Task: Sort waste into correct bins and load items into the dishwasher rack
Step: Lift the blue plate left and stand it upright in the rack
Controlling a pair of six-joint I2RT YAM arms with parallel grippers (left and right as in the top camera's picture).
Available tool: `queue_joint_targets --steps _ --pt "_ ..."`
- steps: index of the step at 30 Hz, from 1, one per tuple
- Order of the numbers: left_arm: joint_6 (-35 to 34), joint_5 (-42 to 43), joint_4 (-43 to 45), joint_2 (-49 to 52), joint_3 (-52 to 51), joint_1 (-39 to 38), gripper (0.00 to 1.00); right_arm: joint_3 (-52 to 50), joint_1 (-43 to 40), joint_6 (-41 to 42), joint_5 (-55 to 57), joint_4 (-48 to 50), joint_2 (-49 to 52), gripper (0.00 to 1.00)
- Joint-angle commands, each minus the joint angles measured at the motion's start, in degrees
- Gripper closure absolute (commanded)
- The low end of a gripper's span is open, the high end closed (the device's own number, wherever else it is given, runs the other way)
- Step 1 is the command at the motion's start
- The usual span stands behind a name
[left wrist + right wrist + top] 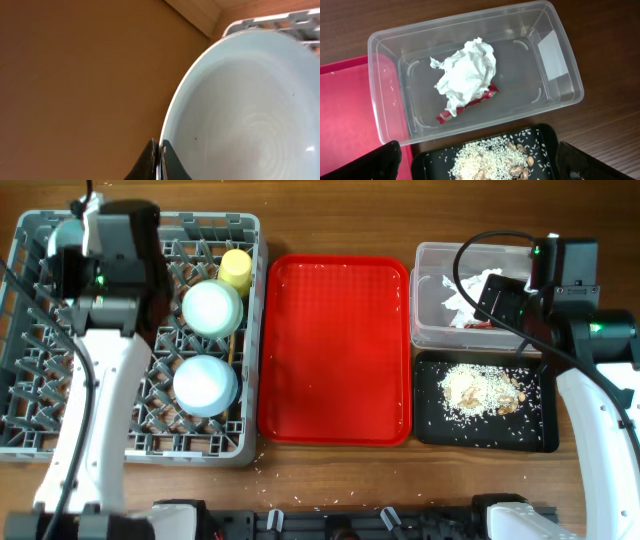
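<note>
While our left end effector [158,151] pinches the pale blue plate [250,110] by its rim, the dishwasher rack [272,20] shows just beyond; our right end effector [477,152] gapes wide over the clear tub [387,95] holding the napkin [467,72], the black tray of scraps nearer to us.
</note>
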Motion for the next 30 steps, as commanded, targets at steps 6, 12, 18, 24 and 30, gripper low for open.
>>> queue_joint_targets --steps 6,12,18,24,30 --pt "17.00 4.13 16.33 10.58 0.07 1.81 0.96 0.09 -0.24 0.74 1.01 0.13 -0.61 0.00" --pt "19.34 5.35 20.48 15.91 0.07 0.44 0.96 0.09 -0.24 0.74 1.01 0.13 -0.61 0.00" --pt "29.42 3.19 27.80 15.91 0.07 -5.60 0.96 0.09 -0.24 0.76 1.01 0.11 -0.61 0.00" --pt "29.40 3.28 27.74 16.04 -0.04 -6.75 0.96 0.09 -0.24 0.76 1.01 0.11 -0.61 0.00" --pt "35.87 7.76 27.74 16.83 -0.04 -4.33 0.96 0.09 -0.24 0.74 1.01 0.13 -0.61 0.00"
